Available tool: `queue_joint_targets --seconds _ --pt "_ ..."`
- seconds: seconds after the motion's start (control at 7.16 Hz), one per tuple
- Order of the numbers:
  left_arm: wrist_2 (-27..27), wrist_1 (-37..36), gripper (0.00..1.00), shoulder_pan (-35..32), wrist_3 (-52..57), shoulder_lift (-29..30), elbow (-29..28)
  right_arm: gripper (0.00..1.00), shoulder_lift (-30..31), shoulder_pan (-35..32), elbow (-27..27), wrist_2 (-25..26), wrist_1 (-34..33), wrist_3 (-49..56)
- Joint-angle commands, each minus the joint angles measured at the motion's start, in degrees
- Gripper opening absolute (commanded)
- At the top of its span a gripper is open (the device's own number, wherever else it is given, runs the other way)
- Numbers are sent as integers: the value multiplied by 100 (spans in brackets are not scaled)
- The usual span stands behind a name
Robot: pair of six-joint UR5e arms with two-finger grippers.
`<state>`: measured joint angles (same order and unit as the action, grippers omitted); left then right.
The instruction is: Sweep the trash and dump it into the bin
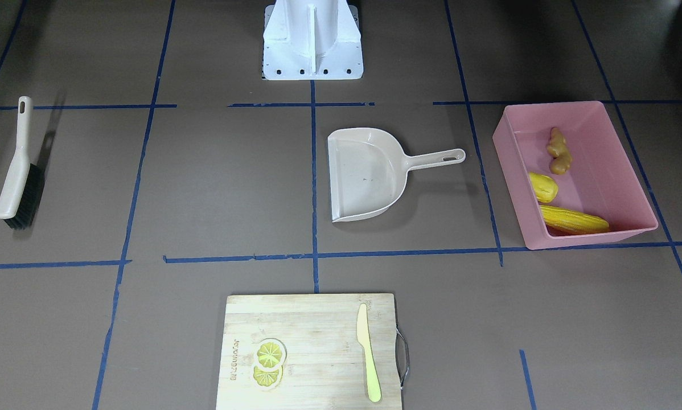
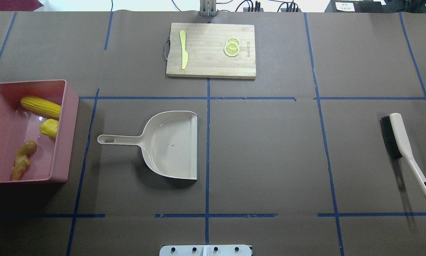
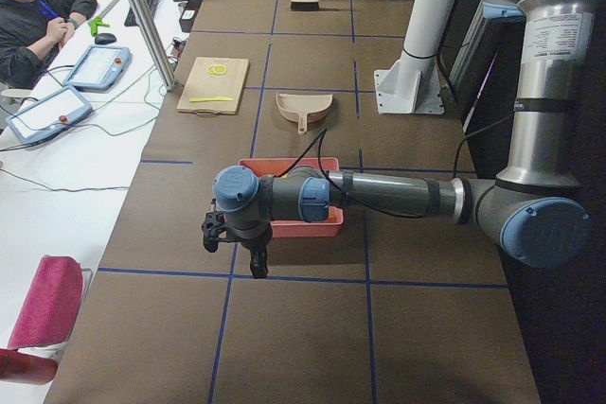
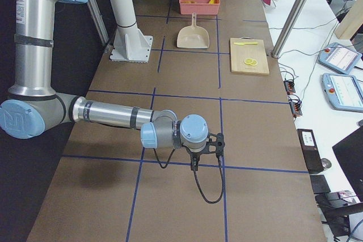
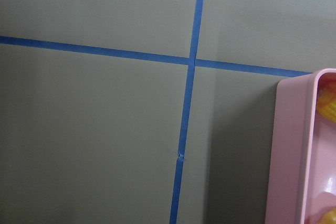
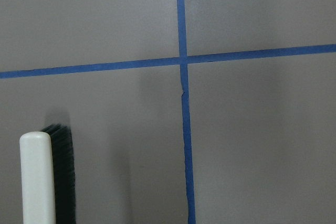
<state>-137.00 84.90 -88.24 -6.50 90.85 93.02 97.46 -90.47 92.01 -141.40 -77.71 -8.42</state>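
**Trash in bin; tools set down; both jaws open**

Located inside the pink bin (image 2: 65, 142) at the left end of the table (image 2: 270, 160): corn cob (image 2: 40, 106) toward the far wall, oval lump (image 2: 49, 128) just beside it, ginger root (image 2: 22, 164) nearer the robot and apart from both. None of the three seen outside it. Judged complete, or very nearly.

Handling, by appearance only: all three judged light, rigid and smooth-skinned, so liable to roll or skid. Better pushed with the brush (image 2: 399, 142) into the dustpan (image 2: 170, 145) than pinched. Both tools best taken by the handle. Bin judged light and stiff, liable to slide if knocked.

The jaws on the left arm (image 3: 398, 198) and right arm (image 4: 108, 114) are spread, though seen only small and side-on in the end views. Wrist views limited to a cut-off bin corner with scraps of yellow, and a cut-off brush end.
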Motion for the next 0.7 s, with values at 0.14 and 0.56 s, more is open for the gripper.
queue_joint_targets --seconds 0.14,0.56 --pt "-3 0 100 0 0 3 41 100 -8 -154 106 235 -524 610" --pt "-3 0 100 0 0 12 41 100 -210 -575 71 235 -1168 1279"
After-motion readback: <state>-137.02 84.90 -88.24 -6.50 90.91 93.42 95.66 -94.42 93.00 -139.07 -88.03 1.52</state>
